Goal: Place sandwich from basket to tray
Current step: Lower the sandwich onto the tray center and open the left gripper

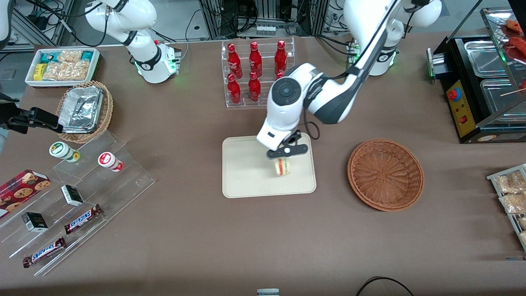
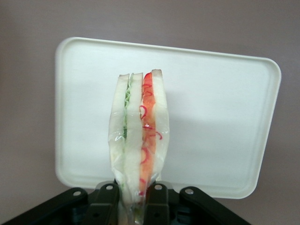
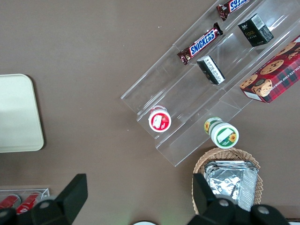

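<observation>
The sandwich (image 1: 282, 166) (image 2: 138, 136), a wrapped pale wedge with red and green layers, hangs over the cream tray (image 1: 242, 172) (image 2: 220, 122). My left gripper (image 1: 283, 158) (image 2: 134, 199) is shut on the sandwich's narrow end, above the tray's part nearest the working arm's end. Whether the sandwich touches the tray I cannot tell. The reddish-brown wicker basket (image 1: 385, 174) holds nothing and sits beside the tray, toward the working arm's end of the table.
A clear rack of red bottles (image 1: 255, 72) stands farther from the front camera than the tray. Clear stepped shelves (image 1: 78, 197) with snack bars and cups, a foil-filled tan basket (image 1: 84, 111) and a white snack bin (image 1: 61, 65) lie toward the parked arm's end.
</observation>
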